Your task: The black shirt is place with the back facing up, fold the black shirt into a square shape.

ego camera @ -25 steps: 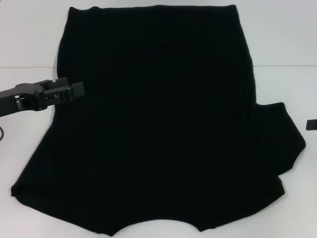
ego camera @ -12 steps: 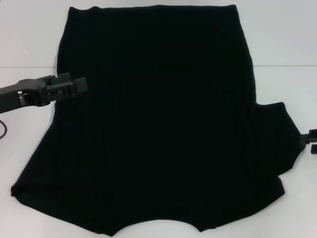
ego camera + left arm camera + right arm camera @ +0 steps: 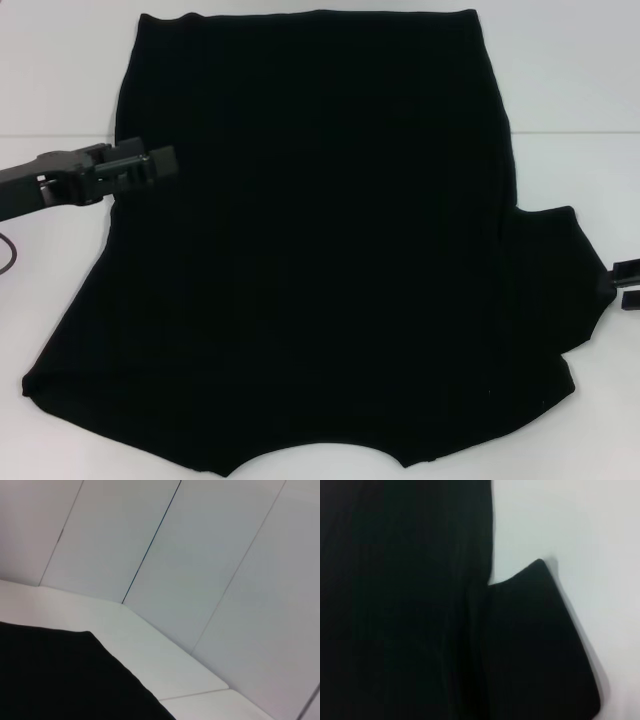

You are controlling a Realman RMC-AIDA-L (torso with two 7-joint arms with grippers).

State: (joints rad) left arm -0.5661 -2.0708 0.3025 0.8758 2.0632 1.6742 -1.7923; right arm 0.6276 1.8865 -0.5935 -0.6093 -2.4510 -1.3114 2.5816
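Left end effector (image 3: 160, 163) rose slightly over the black shirt (image 3: 320, 250); fingers unclear.

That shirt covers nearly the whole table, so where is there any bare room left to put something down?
Bare white table shows beside the black shirt: a corner past the left gripper, a strip nearer along the shirt's left edge, and the far right side beyond the sleeve. The right gripper crowds the sleeve's edge.

lab-like test bench | plain white table (image 3: 60, 80) | white wall panels (image 3: 210, 555)
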